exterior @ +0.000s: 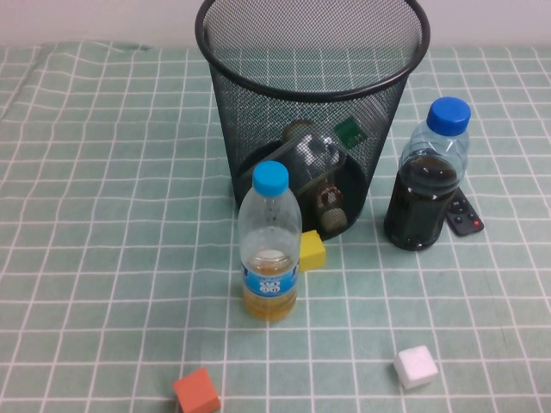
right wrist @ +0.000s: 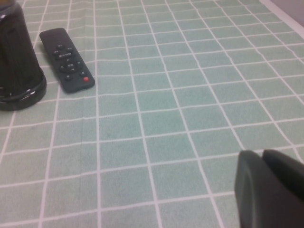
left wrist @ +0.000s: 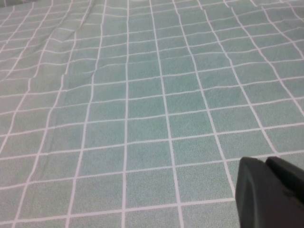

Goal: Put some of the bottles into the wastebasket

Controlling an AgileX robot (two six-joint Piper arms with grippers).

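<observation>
The black wire-mesh wastebasket (exterior: 258, 120) stands at the back middle of the checked cloth. Through its mesh I see two clear bottles lying inside: one with a green-and-white label (exterior: 320, 146) and a shorter one with an amber neck (exterior: 328, 203) near the base. Neither arm shows in the high view. My left gripper (left wrist: 266, 161) is shut and empty, low over bare cloth in the left wrist view. My right gripper (right wrist: 262, 154) is shut and empty over the cloth in the right wrist view, well apart from the dark bottle.
A blue-capped bottle of orange liquid (exterior: 269, 249) stands in front of the bin beside a yellow cube (exterior: 312, 251). A blue-capped bottle of dark liquid (exterior: 428, 185) (right wrist: 16, 57) stands at the right by a black remote (exterior: 463, 215) (right wrist: 66, 59). A red cube (exterior: 197, 391) and a white cube (exterior: 416, 366) lie near the front.
</observation>
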